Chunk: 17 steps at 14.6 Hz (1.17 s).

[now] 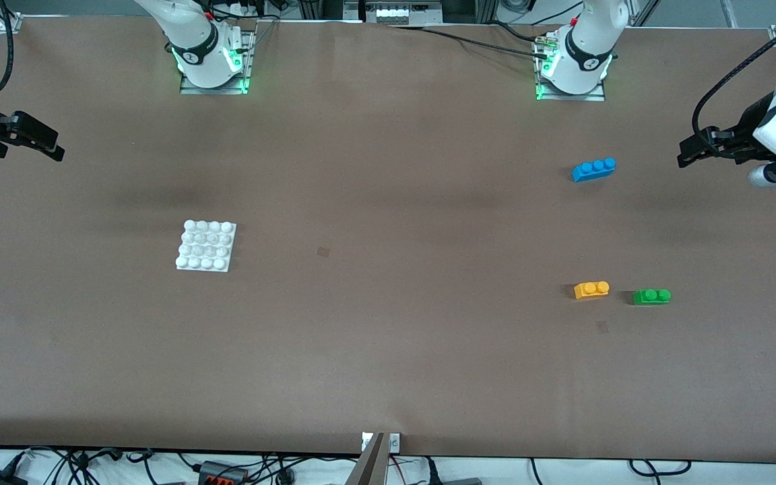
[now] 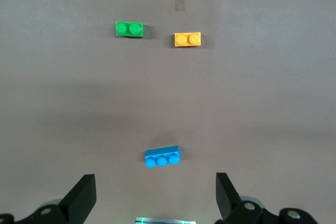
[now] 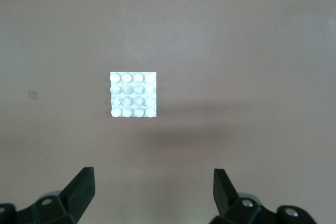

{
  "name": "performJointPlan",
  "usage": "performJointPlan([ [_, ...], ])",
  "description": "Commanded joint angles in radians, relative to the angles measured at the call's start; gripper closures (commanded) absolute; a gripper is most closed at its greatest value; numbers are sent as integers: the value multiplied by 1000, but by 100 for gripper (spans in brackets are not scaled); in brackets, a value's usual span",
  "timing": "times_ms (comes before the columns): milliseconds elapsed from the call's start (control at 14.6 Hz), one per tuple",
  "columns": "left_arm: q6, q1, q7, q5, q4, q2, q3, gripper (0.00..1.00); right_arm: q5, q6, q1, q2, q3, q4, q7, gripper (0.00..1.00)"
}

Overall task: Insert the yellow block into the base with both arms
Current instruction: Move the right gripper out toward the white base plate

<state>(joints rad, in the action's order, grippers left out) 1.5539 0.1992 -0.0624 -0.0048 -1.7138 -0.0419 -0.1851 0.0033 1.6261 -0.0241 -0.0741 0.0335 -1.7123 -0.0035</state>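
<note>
Clearly yellow block (image 2: 187, 39) lies well apart from left gripper's (image 2: 156, 199) spread fingers (image 2: 81, 195)

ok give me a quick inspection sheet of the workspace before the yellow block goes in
surface: brown table, flat, two small tape marks.
job's things: yellow block loose toward the left arm's end; white base toward the right arm's end, studs bare.
clutter: green brick beside the yellow block, apart; blue brick farther from the front camera than both.
grippers: left gripper up at the left arm's end of the table, jaws open, empty; right gripper up at the right arm's end, jaws open, empty.
cables: black cables on the table by the left arm's base.
surroundings: more cables and plugs along the table's near edge.
</note>
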Motion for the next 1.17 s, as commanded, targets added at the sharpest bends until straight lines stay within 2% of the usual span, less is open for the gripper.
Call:
performJointPlan([
  [0,-15,5,22,-17,33,17,4,0,-9,-3,1,5,-4,17,13,0],
  [618,-15,5,22,-17,33,17,7,0,-16,-6,3,7,-6,17,-3,0],
  [1099,-17,5,22,-17,33,16,7,0,-14,-71,7,39,-7,16,7,0],
])
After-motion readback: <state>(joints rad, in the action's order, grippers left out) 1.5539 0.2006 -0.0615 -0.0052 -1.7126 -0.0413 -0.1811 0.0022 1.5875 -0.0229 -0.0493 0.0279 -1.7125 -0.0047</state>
